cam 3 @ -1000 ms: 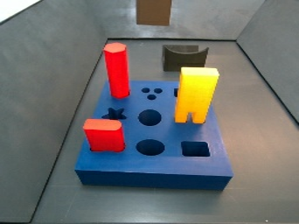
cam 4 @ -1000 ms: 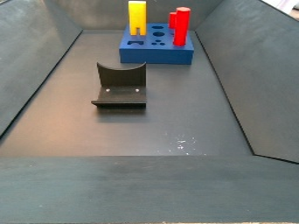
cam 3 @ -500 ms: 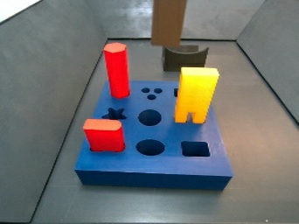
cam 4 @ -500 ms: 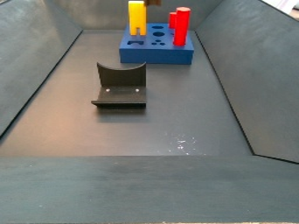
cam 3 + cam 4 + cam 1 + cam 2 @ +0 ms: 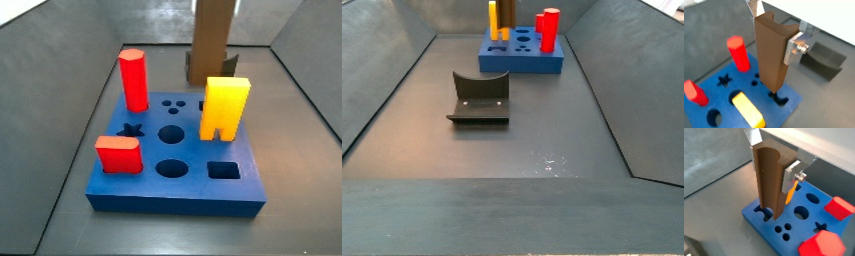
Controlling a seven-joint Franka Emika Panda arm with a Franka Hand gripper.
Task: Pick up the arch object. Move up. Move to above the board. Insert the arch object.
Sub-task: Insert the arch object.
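The arch object (image 5: 771, 55) hangs upright, with its long axis vertical. Its upper part is clamped between the fingers (image 5: 795, 47) of the gripper (image 5: 774, 155), and its lower end is still well above a slot in the board (image 5: 764, 225), close to the board's edge. It has not entered yet. The board lies near the far end of the bench, with the yellow block (image 5: 223, 107) and the red post (image 5: 134, 79) standing in it. I judge that the next move is straight down.
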